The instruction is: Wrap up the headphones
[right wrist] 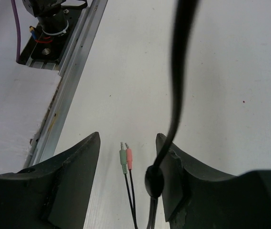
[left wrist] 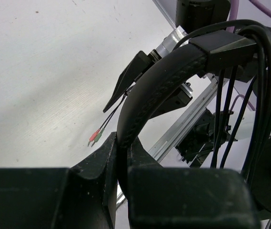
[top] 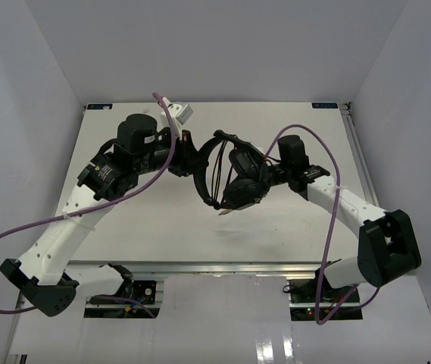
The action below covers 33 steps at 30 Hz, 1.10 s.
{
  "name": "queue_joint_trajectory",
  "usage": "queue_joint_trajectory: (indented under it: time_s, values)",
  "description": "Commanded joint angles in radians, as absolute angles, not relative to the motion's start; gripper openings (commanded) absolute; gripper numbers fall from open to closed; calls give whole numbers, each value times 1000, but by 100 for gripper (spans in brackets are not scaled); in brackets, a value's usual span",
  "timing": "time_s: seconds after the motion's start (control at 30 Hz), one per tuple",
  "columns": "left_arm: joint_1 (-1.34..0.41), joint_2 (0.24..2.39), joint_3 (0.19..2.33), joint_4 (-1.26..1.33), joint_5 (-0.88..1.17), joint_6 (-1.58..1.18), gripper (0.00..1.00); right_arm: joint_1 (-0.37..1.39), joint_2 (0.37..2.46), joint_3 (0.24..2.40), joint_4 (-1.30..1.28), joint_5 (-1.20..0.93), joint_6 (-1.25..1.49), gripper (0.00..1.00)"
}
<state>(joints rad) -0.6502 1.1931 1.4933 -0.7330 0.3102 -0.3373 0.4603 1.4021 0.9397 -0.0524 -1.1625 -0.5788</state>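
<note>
The black headphones [top: 238,178] hang above the table's middle between both arms. My left gripper [top: 194,163] is shut on the padded headband [left wrist: 159,81], which runs up from between the jaws [left wrist: 124,143]. Several turns of the thin black cord [left wrist: 259,95] lie over the headband's end. The cord's end hangs down with its green and pink plugs [left wrist: 95,138] well above the table; they also show in the top view [top: 223,213]. My right gripper [right wrist: 128,138] is open, close by the earcups [top: 264,180]. The plugs [right wrist: 125,160] show between its fingers, and a black strand with an oval lump [right wrist: 154,179] lies against its right finger.
A small pale box [top: 182,114] sits on the left wrist. The table's metal rail [right wrist: 73,62] and front edge run along the near side. Purple arm cables [top: 306,133] loop above the right arm. White walls enclose the table on three sides.
</note>
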Motion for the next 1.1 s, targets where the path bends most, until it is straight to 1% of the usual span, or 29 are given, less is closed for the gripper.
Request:
queue_joint_trajectory:
  time_s: [0.0, 0.2, 0.43, 0.6, 0.7, 0.87, 0.97, 1.07]
  values:
    - [-653, 1151, 1567, -695, 253, -414, 0, 460, 1422, 900, 49, -1181, -514, 54]
    - [-653, 1137, 1592, -696, 187, -445, 0, 465, 1433, 890, 80, -1180, -488, 52]
    - [-653, 1138, 1591, -701, 154, -470, 0, 465, 1406, 825, 196, -1176, -403, 50]
    - [-653, 1114, 1572, -687, 109, -499, 0, 465, 1393, 816, 210, -1166, -387, 48]
    - [-653, 1099, 1563, -680, 92, -515, 0, 465, 1388, 810, 225, -1166, -372, 46]
    - [-653, 1082, 1545, -671, 53, -535, 0, 465, 1373, 808, 226, -1160, -360, 38]
    - [-653, 1081, 1538, -669, 29, -556, 0, 465, 1369, 828, 183, -1144, -375, 22]
    - [-653, 1083, 1540, -664, -21, -587, 0, 468, 1361, 862, 84, -1108, -441, 11]
